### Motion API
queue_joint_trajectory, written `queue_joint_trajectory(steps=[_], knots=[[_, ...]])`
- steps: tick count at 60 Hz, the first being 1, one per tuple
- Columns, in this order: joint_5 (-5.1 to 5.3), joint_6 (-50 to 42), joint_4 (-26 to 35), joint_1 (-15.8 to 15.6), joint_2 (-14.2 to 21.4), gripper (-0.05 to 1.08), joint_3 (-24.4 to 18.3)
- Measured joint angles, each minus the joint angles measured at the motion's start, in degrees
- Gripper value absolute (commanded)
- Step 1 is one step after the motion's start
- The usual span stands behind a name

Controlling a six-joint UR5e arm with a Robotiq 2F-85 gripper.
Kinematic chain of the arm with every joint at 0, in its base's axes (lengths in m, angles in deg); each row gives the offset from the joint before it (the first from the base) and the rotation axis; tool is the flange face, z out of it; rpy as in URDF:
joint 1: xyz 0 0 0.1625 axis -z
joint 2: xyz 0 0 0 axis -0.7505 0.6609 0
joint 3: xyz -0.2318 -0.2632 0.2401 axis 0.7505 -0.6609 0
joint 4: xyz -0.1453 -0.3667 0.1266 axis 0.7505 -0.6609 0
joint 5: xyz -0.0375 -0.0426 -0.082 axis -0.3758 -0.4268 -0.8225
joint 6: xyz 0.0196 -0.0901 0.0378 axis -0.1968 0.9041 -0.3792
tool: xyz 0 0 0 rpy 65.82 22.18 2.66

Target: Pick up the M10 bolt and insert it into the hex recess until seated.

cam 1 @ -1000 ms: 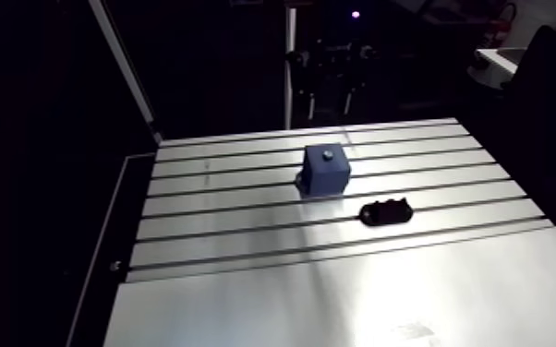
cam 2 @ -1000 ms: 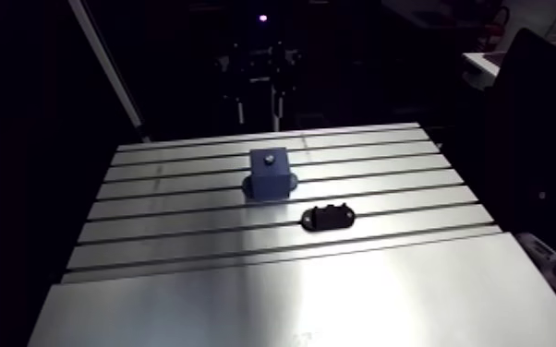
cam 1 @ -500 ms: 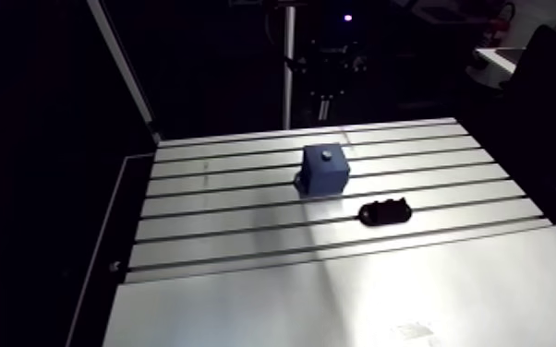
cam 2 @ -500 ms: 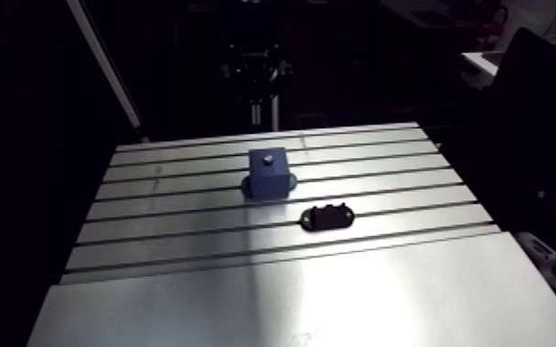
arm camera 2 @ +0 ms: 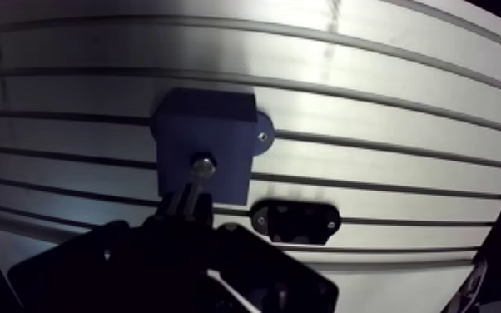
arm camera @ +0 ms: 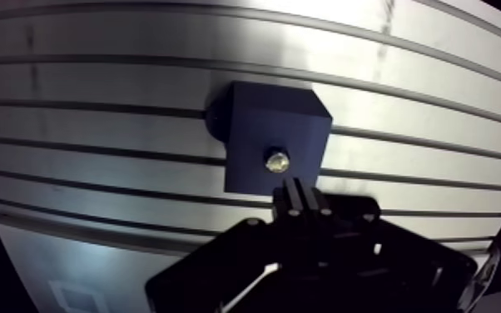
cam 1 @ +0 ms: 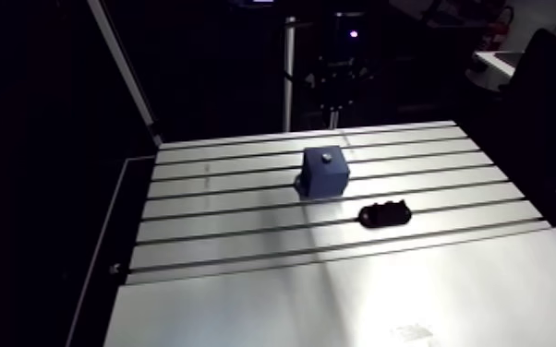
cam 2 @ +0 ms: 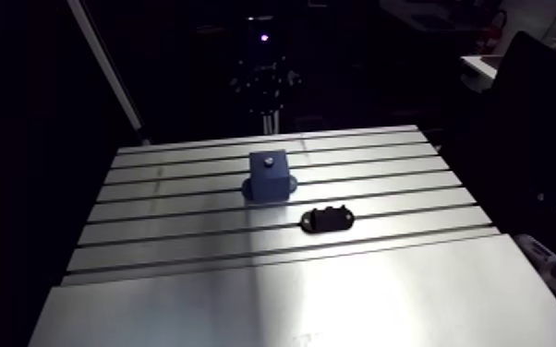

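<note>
Slotted aluminium table (cam 1: 245, 277) ran across the arm view, brightly lit at the near side, with dark slots lengthwise from left to right.

Left part of the table: bare metal and slots only.

Centre, toward the far side: dark blue block (cam 1: 325, 173), upright and roughly cubic. A round flange (arm camera 2: 262, 137) stuck out at its foot, flat on the table, with one bright screw head in it. The block sat across a slot.

M10 bolt (arm camera: 276, 160): in the middle of the block's top face, only the metallic head showing, lit and shiny. From the wrist view it stood upright in the recess. Could not tell whether it was fully seated.

Gripper (arm camera: 301, 187): in the wrist view both fingers were pressed together with nothing between them. The tips lay over the block's near edge, the bolt head just ahead of them and a little to one side. No contact with the bolt was visible. In the arm view the gripper was only a dark shape above the table's far edge.

Right of the block and nearer the camera: flat black oval part (cam 1: 385, 214), lying on the table, apart from the block. The wrist view showed a small bright dot at each end of it.
</note>
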Motion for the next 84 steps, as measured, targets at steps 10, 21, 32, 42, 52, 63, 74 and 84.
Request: queue_joint_trajectory(steps=[10,21,32,42,52,63,74,84], knots=[[0.20,0.0,-1.0,0.0,-0.1,1.08,0.9],[0.37,-0.4,-3.1,0.0,-0.1,1.08,2.4],[0.58,-1.2,-4.4,0.0,0.0,1.08,3.4],[0.65,-1.7,-4.8,0.0,0.0,1.08,3.9],[0.68,-2.0,-5.0,0.1,0.0,1.08,4.2],[0.79,-2.1,-4.9,0.2,0.0,1.08,4.4],[0.89,-2.0,-4.7,0.4,-0.1,1.08,4.5],[0.93,-2.0,-4.5,0.4,-0.1,1.08,4.7]])
